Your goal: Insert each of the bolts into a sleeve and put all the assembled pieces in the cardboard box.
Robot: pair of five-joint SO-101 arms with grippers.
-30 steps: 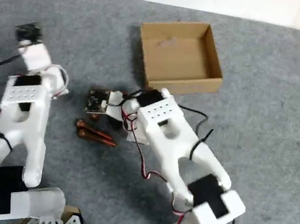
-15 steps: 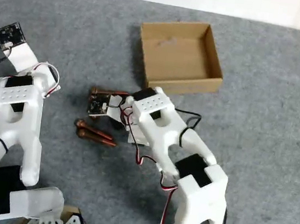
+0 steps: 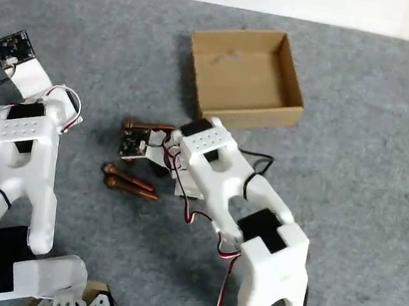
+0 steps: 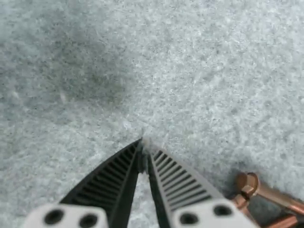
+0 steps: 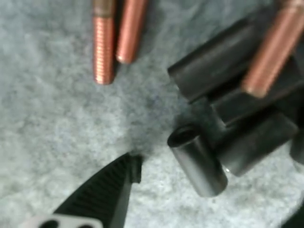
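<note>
The open cardboard box [image 3: 245,75] stands at the back of the grey carpet. Two copper bolts [image 3: 129,181] lie side by side in front of a heap of black sleeves [image 3: 159,164], and a third bolt [image 3: 148,125] lies just behind the heap. My right gripper [image 3: 157,160] hangs low over the heap, open. Its ribbed finger [image 5: 114,190] is beside one loose sleeve [image 5: 197,159], with a bolt [image 5: 275,47] resting across other sleeves [image 5: 213,61]. My left gripper [image 4: 144,145] is shut and empty over bare carpet, with bolt heads [image 4: 249,185] close by.
Both white arms rise from the table's near edge. The right arm's body [image 3: 224,178] covers part of the sleeve heap. Carpet stretches open to the right of the box and at the far left.
The left arm has shifted slightly to the left. The right arm has moved lower over the sleeves, uncovering the third bolt. Little has moved in the last half second.
</note>
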